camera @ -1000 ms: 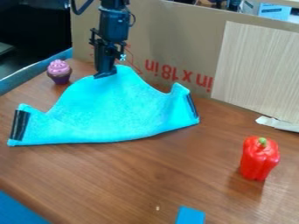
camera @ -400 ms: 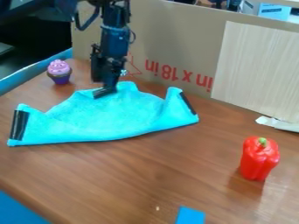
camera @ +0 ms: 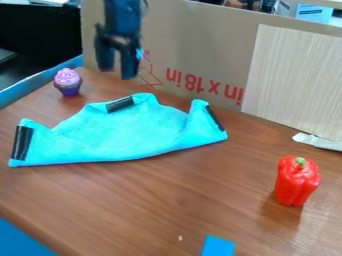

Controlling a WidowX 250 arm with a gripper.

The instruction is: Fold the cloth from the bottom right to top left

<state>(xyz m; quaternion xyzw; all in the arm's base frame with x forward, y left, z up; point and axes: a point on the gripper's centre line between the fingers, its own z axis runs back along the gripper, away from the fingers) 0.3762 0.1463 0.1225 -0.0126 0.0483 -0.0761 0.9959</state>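
Note:
My black gripper [camera: 117, 74] hangs at the upper left, above and behind the cloth, in front of the cardboard. Its two fingers stand apart with nothing between them, so it is open. The bright turquoise cloth [camera: 127, 132] lies on the left half of the table, folded over, with a long near edge and a peak at the back. Black strips mark its left corner, its right corner and the back corner just below the gripper.
A purple toy cupcake [camera: 68, 82] stands behind the cloth at the left. On the right of the wooden table [camera: 140, 210] is a red toy pepper [camera: 296, 181]. The cardboard wall [camera: 194, 55] and a pale wood-grain panel [camera: 294, 82] bound the back.
The gripper first lowered with the cloth's back corner, then let go of it and rose clear. That corner now lies lower, its black strip uncovered.

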